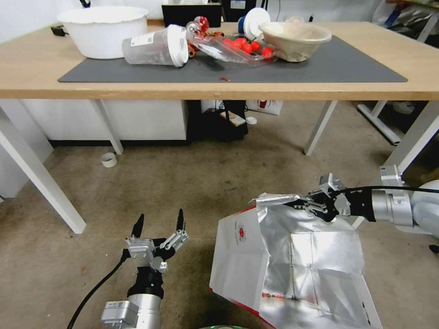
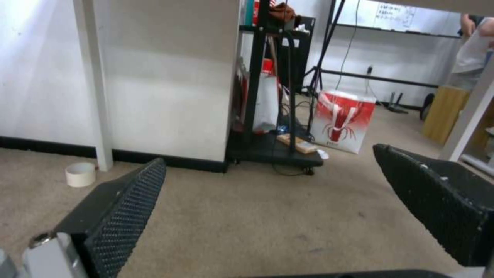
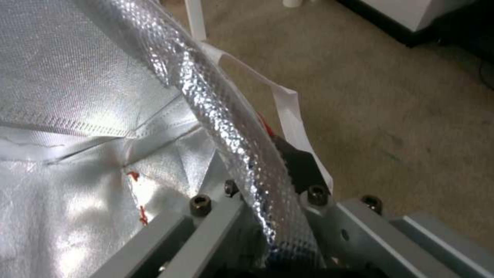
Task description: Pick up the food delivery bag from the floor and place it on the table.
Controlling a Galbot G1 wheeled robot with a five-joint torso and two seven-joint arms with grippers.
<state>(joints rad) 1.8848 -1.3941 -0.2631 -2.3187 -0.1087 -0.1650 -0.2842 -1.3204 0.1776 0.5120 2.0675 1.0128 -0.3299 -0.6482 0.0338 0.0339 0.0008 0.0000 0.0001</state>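
Bag: the food delivery bag stands on the floor at the lower right of the head view, mouth open upward, silver foil lining showing, small red round logo on its white front panel.

Right gripper: the right gripper reaches in from the right and is clamped on the bag's far top rim; the right wrist view shows the rolled foil edge pinched between its jaws, with a white strap handle looping just outside.

Left gripper: the left gripper hovers low over the floor, just left of the bag, fingers spread wide and grasping nothing.

Key relation: the bag hangs below and toward the robot from the right fingers. The table lies ahead and above, so I judge the bag must rise clear of the near table edge before it goes forward.

Nearer arm: the right, already on the bag; the left is near but apart from it.

Table top: a white tub, a tipped plastic cup, a clear tray of red pieces and a paper bowl crowd the far part of the dark grey mat; its near strip looks free.

Hidden: the bag's lower right corner is cut off by the head view's edge; whether the bag's base touches the floor cannot be told.
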